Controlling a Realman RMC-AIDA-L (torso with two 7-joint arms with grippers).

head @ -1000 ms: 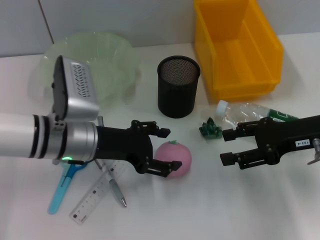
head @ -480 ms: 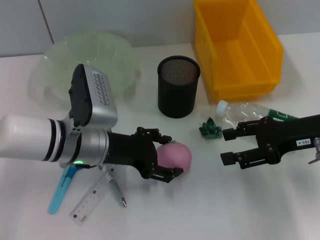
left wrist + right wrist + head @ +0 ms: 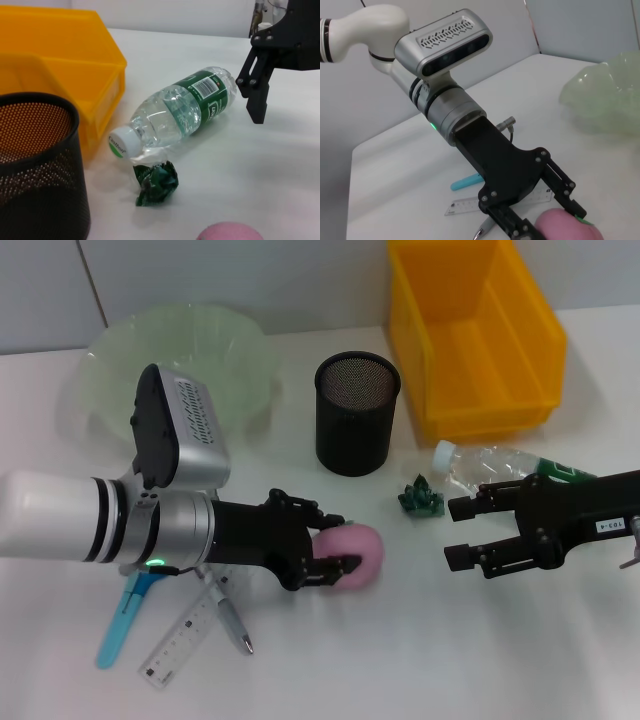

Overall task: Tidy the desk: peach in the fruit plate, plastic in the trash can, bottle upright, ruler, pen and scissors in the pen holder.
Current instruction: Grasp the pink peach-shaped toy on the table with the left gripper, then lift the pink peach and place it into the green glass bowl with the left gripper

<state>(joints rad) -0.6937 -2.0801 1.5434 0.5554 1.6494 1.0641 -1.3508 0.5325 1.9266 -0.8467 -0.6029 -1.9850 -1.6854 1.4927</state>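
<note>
My left gripper (image 3: 331, 543) has its fingers pressed on both sides of the pink peach (image 3: 357, 552), which rests on the table; the right wrist view shows the peach (image 3: 570, 226) between them. My right gripper (image 3: 466, 534) hovers open and empty just in front of the lying clear bottle (image 3: 490, 465). A crumpled green plastic wrapper (image 3: 421, 498) lies by the bottle's cap. Under my left arm lie the ruler (image 3: 185, 640), the pen (image 3: 232, 625) and blue-handled scissors (image 3: 120, 628). At the back are the black mesh pen holder (image 3: 357, 412), the pale green fruit plate (image 3: 180, 360) and the yellow trash can (image 3: 470, 330).
The bottle (image 3: 185, 112) has a green label and a white cap that points toward the pen holder (image 3: 35, 165). The wrapper (image 3: 156, 184) sits between them. The trash can (image 3: 50, 65) stands close behind the holder.
My left gripper moved down onto the peach and its fingers closed from wide open to pressing against it. The right arm stayed still.
</note>
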